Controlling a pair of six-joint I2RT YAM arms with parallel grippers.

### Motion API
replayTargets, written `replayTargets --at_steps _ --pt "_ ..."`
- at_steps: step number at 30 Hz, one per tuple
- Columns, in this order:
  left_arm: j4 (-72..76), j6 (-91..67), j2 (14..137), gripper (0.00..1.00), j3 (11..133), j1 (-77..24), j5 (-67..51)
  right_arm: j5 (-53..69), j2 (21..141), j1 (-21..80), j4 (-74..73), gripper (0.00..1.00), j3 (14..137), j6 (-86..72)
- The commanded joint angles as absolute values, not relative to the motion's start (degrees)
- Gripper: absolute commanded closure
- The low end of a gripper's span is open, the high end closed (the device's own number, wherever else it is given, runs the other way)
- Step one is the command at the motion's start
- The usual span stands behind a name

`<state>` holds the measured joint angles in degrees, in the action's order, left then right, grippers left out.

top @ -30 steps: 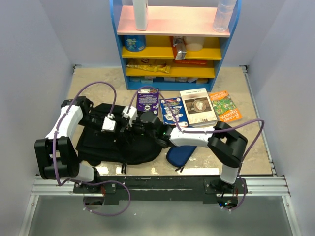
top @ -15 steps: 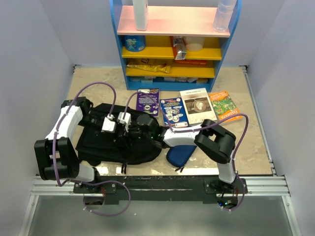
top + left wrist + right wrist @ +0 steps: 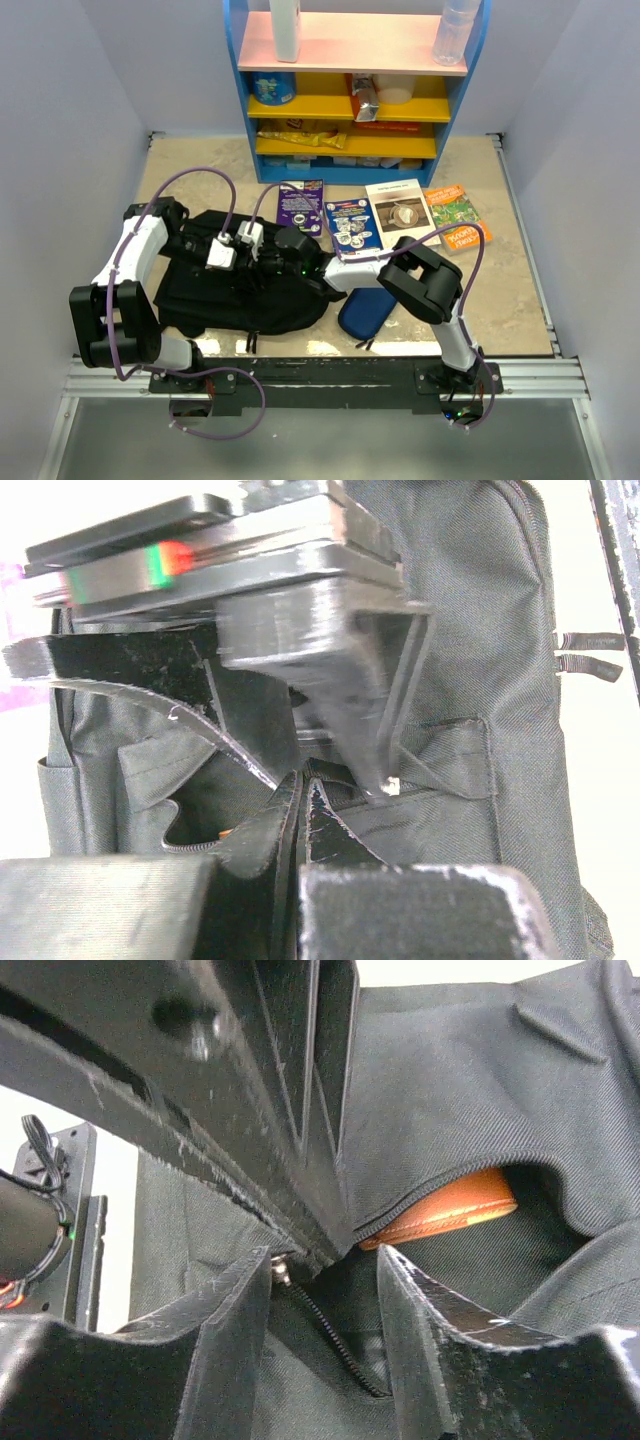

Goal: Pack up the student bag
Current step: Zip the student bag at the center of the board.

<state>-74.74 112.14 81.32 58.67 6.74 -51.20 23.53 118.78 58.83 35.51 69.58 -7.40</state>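
The left arm reaches from its base at the near left out over the student bag [image 3: 215, 295]. The bag is a large black fabric backpack lying flat on the left half of the table [image 3: 500, 290], close to the near edge. The left gripper [image 3: 302, 792] sits at the lip of the bag's unzipped opening with its fingers clamped tight together. Whether they pinch any fabric cannot be made out.

Just beside it, over the middle of the bag, is the right gripper [image 3: 322, 1260]. Its fingers stand apart and straddle the line of zipper teeth [image 3: 335, 1345], with nothing clasped between them. Through the gap in the opening, an orange-brown flat object [image 3: 450, 1210] shows inside the bag.

Right of the bag, touching its edge, lies a dark-blue oval pencil case [image 3: 368, 312], partly under the right arm's forearm. Behind, four books lie in a row — a purple book [image 3: 300, 203], a blue-and-white book [image 3: 352, 226], a white book [image 3: 404, 216] and an orange-and-green book [image 3: 457, 216]. At the back wall stands a blue shelf unit [image 3: 360, 42] with pink and yellow shelves.
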Motion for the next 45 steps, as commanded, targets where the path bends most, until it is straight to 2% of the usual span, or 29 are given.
replayTargets --at_steps 1,9,13,16,19,20,23,26,31,36,45 --pt "-75.59 117.42 80.42 1.00 59.68 7.29 -54.84 24.43 118.13 58.36 39.02 0.55 72.86 -7.82" --pt "-75.50 117.16 81.03 1.00 59.68 7.30 -54.76 25.75 118.83 58.10 39.11 0.75 74.27 -9.05" --pt "-75.50 117.25 81.30 1.00 59.85 7.29 -54.93 26.54 119.09 58.10 38.50 1.00 74.27 -9.49" --pt "-75.41 116.11 81.74 1.00 60.73 7.29 -56.07 26.46 119.00 58.10 38.58 1.00 73.65 -10.11" --pt "-75.15 113.47 82.61 0.84 63.01 7.47 -57.56 26.28 118.92 58.01 38.85 1.00 72.86 -10.81" --pt "-74.97 112.86 82.79 0.73 63.45 8.34 -58.09 26.37 118.83 58.09 38.85 1.00 72.86 -10.98" --pt "-75.32 111.71 82.88 0.50 65.04 9.75 -58.54 26.19 118.83 58.01 38.67 1.00 73.21 -11.16" --pt "-75.32 110.05 82.01 0.43 66.27 11.77 -57.83 26.10 118.83 57.75 38.41 1.00 73.83 -11.34" --pt "-75.41 104.34 79.28 0.41 66.53 13.01 -57.05 23.92 119.53 56.78 37.36 1.00 74.62 -11.86" --pt "-75.50 96.61 79.28 0.48 65.49 12.92 -58.01 15.76 120.32 55.28 39.02 1.00 76.72 -14.94" --pt "-75.50 91.94 79.54 0.54 63.02 12.83 -56.43 10.11 123.05 55.28 38.50 1.00 84.46 -17.58"
